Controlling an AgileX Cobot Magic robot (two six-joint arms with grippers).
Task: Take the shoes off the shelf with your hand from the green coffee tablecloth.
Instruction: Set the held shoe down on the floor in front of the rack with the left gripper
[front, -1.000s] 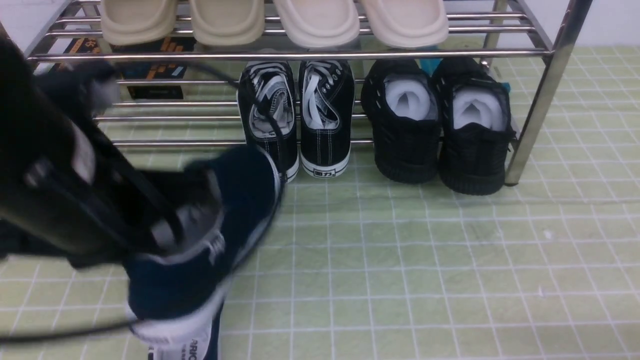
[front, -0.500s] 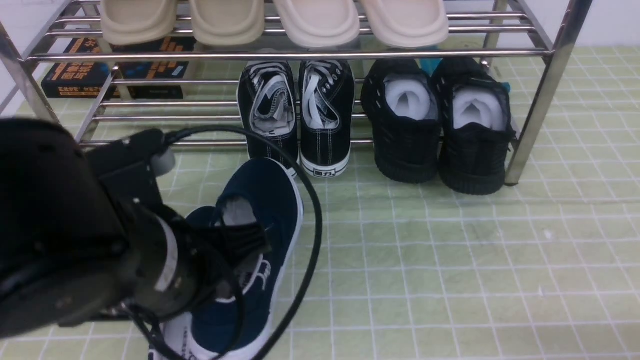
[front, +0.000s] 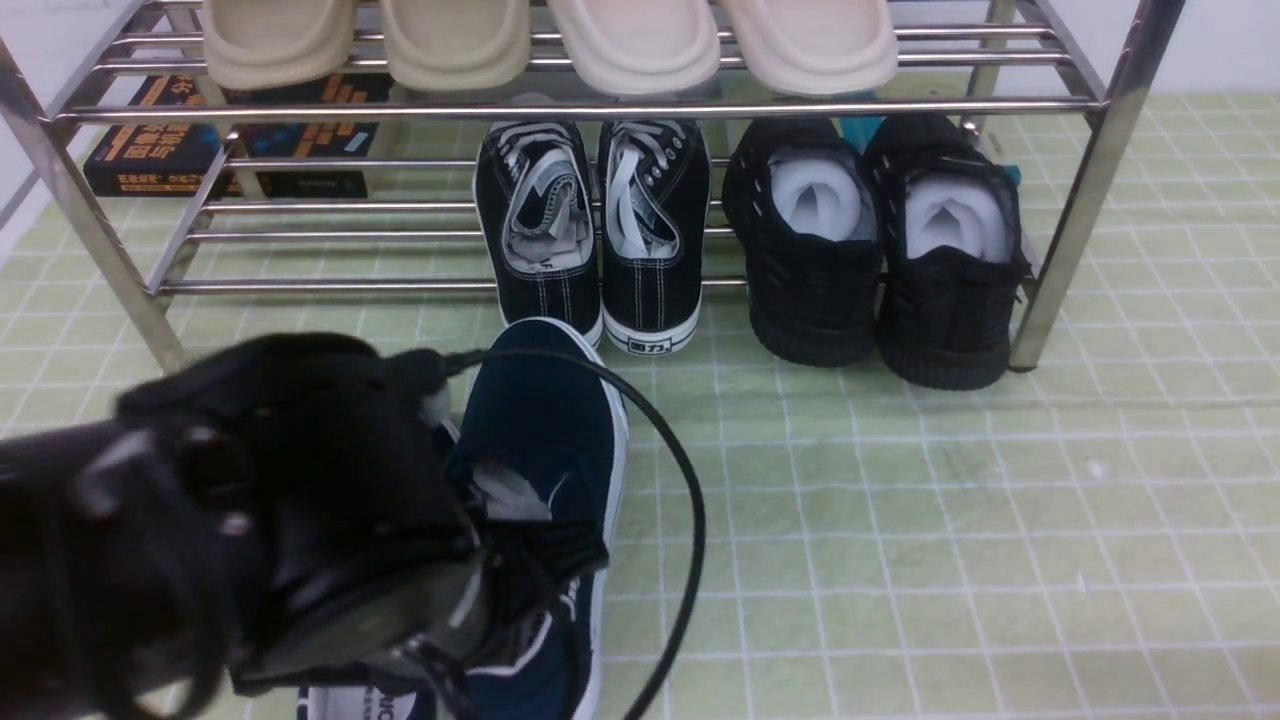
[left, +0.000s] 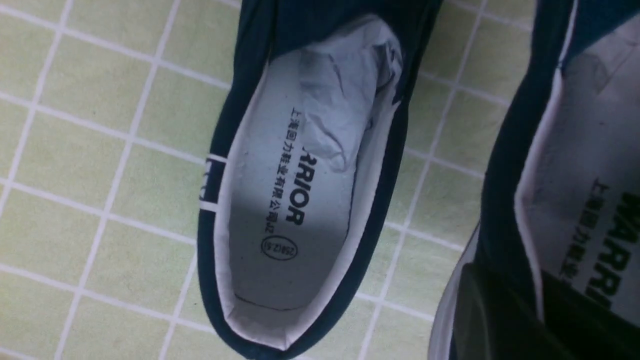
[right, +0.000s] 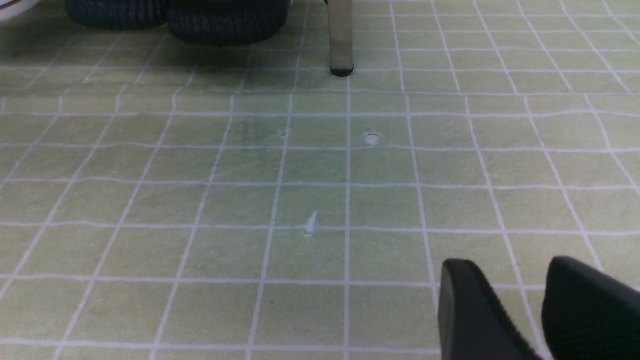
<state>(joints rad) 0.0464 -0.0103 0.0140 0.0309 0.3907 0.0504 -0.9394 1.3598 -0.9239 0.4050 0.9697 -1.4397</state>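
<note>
Beneath the left end effector (left: 505, 305), 1 navy slip-on (front: 540, 420) gripped.

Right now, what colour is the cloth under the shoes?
The cloth is pale green with a grid of thin white lines, clearest in the right wrist view.

One navy slip-on (left: 295, 200) apparently mostly behind the left gripper (front: 400, 540).

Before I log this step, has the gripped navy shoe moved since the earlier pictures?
Yes: in the front view the navy shoe has shifted right; its toe now overlaps the foot of the left lace-up sneaker on the rack.
</note>
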